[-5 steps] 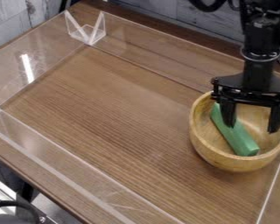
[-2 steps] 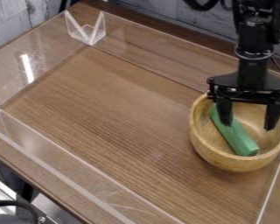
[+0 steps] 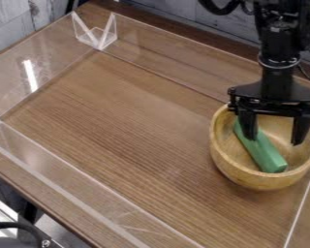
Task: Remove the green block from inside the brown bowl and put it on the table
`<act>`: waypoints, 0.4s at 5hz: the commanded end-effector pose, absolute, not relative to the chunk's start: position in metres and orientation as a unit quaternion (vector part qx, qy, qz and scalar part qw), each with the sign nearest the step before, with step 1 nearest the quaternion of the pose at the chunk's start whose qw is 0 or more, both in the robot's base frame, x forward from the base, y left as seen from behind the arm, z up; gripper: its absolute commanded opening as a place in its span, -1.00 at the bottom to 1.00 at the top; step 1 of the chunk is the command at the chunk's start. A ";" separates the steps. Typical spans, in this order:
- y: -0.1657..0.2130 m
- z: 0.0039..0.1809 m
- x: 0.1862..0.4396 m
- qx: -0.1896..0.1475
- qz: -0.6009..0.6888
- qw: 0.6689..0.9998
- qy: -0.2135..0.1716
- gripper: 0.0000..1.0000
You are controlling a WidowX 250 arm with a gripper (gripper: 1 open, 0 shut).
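The brown bowl (image 3: 235, 163) sits at the table's right side, near the clear right wall. Inside it lies the green block (image 3: 263, 154), a flat bar slanting from upper left to lower right. My gripper (image 3: 273, 134) hangs straight down over the bowl, open, with its black fingers spread wide, the left one over the block's upper part and the right one to the right of the block. The fingertips (image 3: 246, 132) reach down to about rim height. Nothing is held between them.
The wood-grain table (image 3: 119, 126) stretches left and forward of the bowl. Low clear plastic walls (image 3: 67, 189) edge it, and a clear corner bracket (image 3: 96, 31) stands at the back left. The right wall runs close beside the bowl.
The gripper has shifted slightly left and a little away from the front edge above the bowl, staying open. The block and bowl have not moved.
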State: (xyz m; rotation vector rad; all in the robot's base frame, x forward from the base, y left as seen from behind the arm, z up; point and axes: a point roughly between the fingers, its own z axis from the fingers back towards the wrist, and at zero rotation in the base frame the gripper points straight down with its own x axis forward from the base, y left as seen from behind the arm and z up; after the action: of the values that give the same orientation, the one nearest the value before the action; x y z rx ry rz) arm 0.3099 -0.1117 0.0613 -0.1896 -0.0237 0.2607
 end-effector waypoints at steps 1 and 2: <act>-0.109 0.058 0.314 -0.098 0.137 0.985 -0.025 1.00; -0.108 0.051 0.314 -0.098 0.140 0.985 -0.026 1.00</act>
State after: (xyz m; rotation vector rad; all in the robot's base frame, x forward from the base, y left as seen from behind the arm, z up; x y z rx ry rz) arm 0.3072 -0.1078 0.0386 -0.1766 -0.0111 0.2789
